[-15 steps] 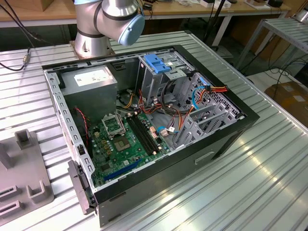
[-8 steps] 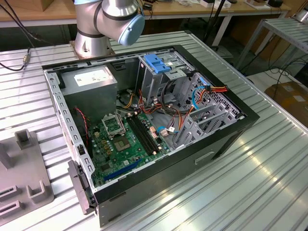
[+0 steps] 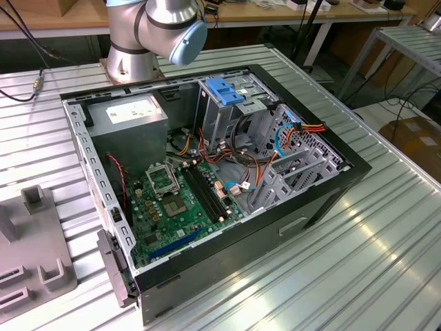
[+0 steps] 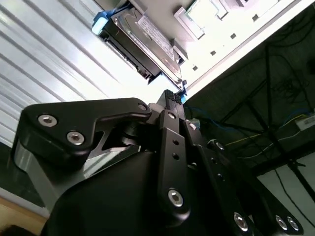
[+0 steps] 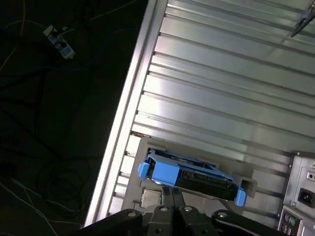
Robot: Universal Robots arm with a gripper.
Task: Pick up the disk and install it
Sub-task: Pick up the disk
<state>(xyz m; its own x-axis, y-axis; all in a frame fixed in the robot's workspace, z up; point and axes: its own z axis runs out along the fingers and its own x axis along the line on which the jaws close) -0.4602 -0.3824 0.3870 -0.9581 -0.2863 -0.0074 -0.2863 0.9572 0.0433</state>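
Disk [image 5: 192,174] stands on its long edge in a grey holder [image 5: 246,184] right at the edge of the slatted metal table [image 5: 221,73], just beside the back of the open computer case [image 3: 275,234]. The gripper [image 5: 172,191] hangs close over its near side, jaws pressed together on nothing, from what I can see. My worry is that, shut like that, they could knock the blue carrier and nudge the drive off the table edge.

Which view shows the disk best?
The first wrist view: the disk stands nearly whole in its grey holder, blue carrier clear. The second wrist view shows it slanted, near the frame's top. The exterior view looks at the computer case.
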